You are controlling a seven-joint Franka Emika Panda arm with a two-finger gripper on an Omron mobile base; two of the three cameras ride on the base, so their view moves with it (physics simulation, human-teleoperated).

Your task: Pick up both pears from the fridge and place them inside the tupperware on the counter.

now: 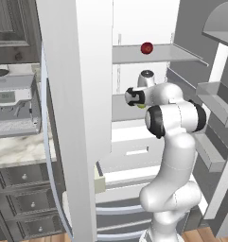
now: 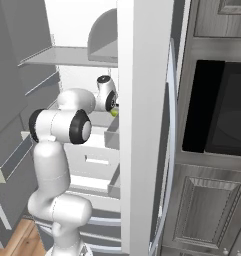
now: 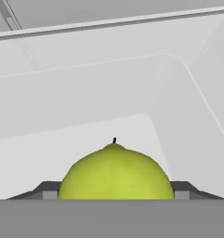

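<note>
Yellow-green pear [image 3: 115,173] sits between the end effector's [image 3: 115,191] two dark fingertips [image 3: 47,190], stem up, on a white fridge shelf [image 3: 85,135] inside the fridge [image 1: 73,94]. Tips flank it on both sides; whether they actually press it, cannot tell. From the left base view a sliver of green shows at the hand, middle shelf level.

Red apple [image 1: 146,47] rests alone on the shelf above, far back, well apart from the arm.

Risks, as judged:
- Round, smooth fruit; a shallow pinch could squeeze it out forward.
- Pulling back, the hand passes near the open door's bins [image 1: 214,101]; a bump could knock the pear loose.
- Countertop [image 1: 18,151] lies left, beyond the door; long carry.
</note>
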